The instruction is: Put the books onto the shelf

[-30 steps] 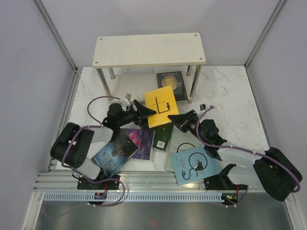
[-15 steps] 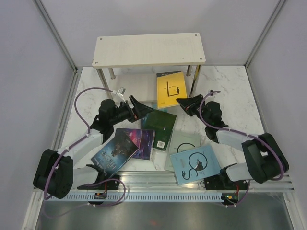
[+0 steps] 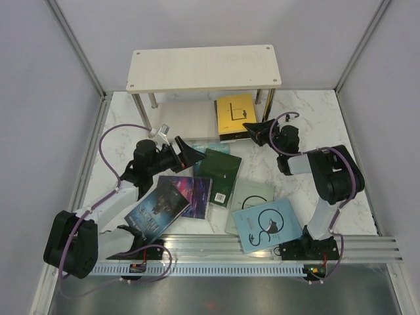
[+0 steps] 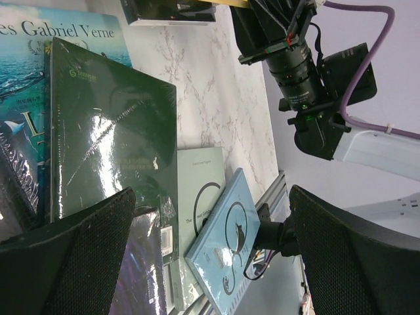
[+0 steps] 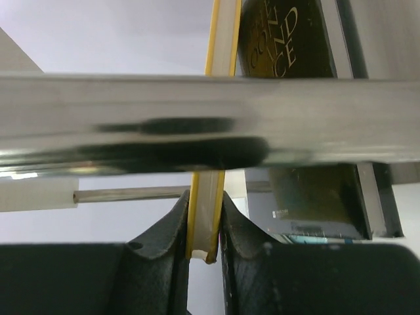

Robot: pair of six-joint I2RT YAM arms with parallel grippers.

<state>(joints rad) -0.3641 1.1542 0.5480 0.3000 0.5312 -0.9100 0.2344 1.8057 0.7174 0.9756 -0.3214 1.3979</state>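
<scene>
The shelf (image 3: 203, 67) stands at the back of the table. My right gripper (image 3: 256, 131) is shut on the yellow book (image 3: 235, 113), whose far end reaches under the top board, above a dark book with gold lettering (image 5: 282, 39). In the right wrist view the yellow book (image 5: 211, 197) is pinched edge-on between the fingers (image 5: 177, 230). My left gripper (image 3: 190, 152) is open and holds nothing, just left of the dark green book (image 3: 220, 172). On the table also lie dark blue (image 3: 156, 207), purple (image 3: 195, 195), grey (image 3: 252, 197) and pale blue cat (image 3: 268, 226) books.
A silver shelf leg (image 5: 197, 125) crosses the right wrist view close in front of the gripper. A teal book (image 4: 39, 79) lies partly under the dark green book (image 4: 111, 144). The right arm (image 4: 295, 72) shows across from the left gripper (image 4: 213, 193). Grey walls enclose the table.
My right gripper has carried the yellow book from the middle of the table back under the shelf's top board. My left gripper has opened wide.
</scene>
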